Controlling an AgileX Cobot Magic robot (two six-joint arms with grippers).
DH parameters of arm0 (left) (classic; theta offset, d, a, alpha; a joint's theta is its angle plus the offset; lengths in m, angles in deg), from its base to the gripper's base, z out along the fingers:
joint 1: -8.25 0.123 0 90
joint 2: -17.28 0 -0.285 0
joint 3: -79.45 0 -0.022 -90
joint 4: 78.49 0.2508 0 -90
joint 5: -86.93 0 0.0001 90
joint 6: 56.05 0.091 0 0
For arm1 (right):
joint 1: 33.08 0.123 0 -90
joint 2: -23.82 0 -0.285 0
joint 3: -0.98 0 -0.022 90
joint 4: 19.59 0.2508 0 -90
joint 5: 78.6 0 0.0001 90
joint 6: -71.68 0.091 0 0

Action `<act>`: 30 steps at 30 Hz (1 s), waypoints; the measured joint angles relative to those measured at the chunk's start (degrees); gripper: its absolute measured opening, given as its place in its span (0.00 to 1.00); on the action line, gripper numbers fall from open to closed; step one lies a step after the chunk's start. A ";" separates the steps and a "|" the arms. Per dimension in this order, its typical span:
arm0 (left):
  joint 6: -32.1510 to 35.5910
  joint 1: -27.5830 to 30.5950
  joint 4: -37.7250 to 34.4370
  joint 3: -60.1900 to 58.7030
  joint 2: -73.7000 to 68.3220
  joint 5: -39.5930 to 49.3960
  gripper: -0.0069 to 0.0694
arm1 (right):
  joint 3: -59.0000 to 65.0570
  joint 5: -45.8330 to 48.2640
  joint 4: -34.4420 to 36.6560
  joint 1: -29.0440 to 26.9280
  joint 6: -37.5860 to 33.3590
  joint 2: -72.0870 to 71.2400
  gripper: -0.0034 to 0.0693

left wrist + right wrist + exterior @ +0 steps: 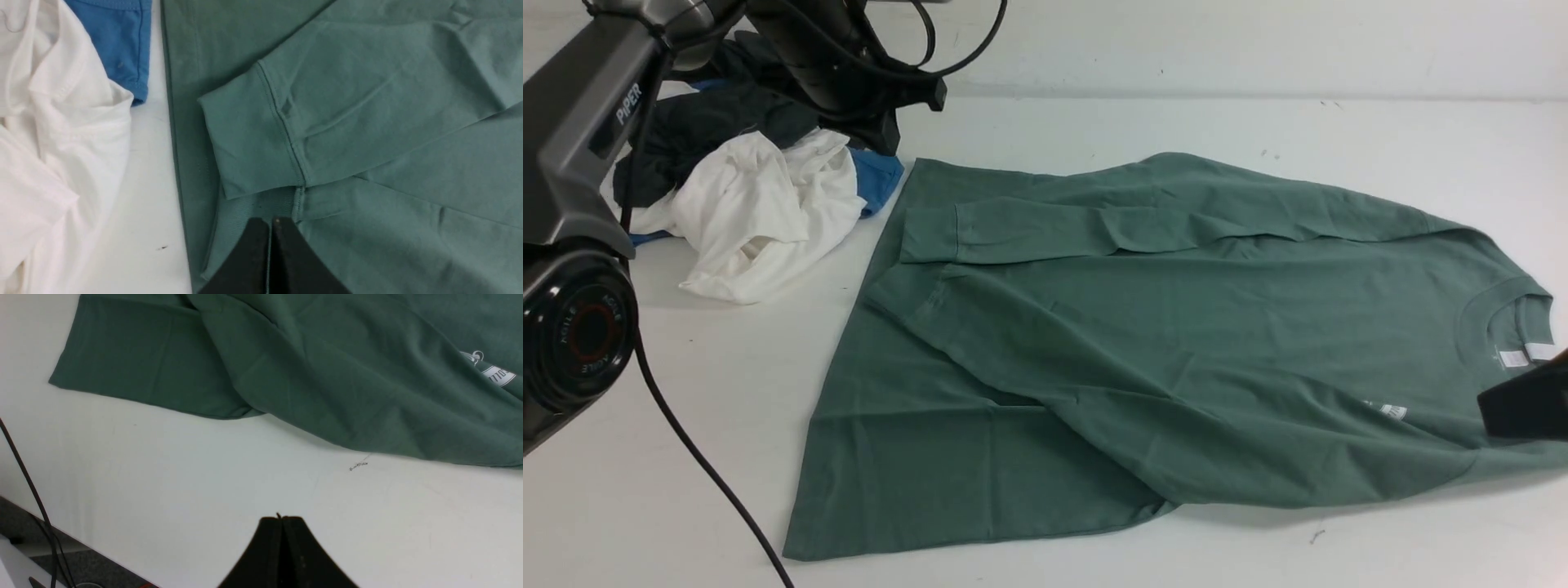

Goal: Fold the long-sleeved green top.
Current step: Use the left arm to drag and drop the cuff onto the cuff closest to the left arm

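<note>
The green long-sleeved top (1176,327) lies spread on the white table (645,506), hem to the left, ribbed neck (1503,314) with its white tag (1512,358) to the right. Both sleeves are folded across the body. The white logo print (1392,411) shows near the neck. My left gripper (882,139) is shut and empty above the hem's far corner; in the left wrist view it (269,222) hovers by a sleeve cuff (245,143). My right gripper (1503,408) is shut and empty at the right edge, over bare table in the right wrist view (282,518), short of the top (327,375).
A pile of clothes sits at the far left: a white shirt (760,212), a blue garment (878,175) and dark garments (711,122). A black cable (703,465) hangs from the left arm across the front left. The table's near edge (49,526) shows in the right wrist view.
</note>
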 joint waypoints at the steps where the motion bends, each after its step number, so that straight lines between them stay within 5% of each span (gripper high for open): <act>1: 0.00 0.00 0.79 0.00 -0.89 0.00 0.09 | 0.00 0.00 0.00 0.00 0.00 0.00 0.03; 4: -0.42 0.00 2.87 0.00 -3.56 -0.15 0.12 | -0.05 0.00 0.00 0.00 0.00 0.00 0.03; 15: -5.21 -0.53 3.70 0.00 -14.27 -11.52 0.58 | -0.05 0.00 0.00 0.00 0.00 0.00 0.03; 19: -4.97 -1.17 3.70 0.06 -15.84 -13.90 0.65 | -0.05 0.00 0.00 0.00 0.00 0.00 0.03; 23: -4.82 -1.44 3.76 0.12 -15.89 -14.50 0.62 | -0.05 0.00 -0.05 0.00 0.00 0.00 0.03; 28: -4.80 -2.35 5.38 0.12 -15.89 -14.73 0.35 | -0.05 0.00 -0.16 0.00 0.00 0.00 0.03; 30: -4.51 -2.55 6.14 0.12 -15.61 -14.73 0.17 | -0.05 0.00 -0.27 0.00 0.00 0.00 0.03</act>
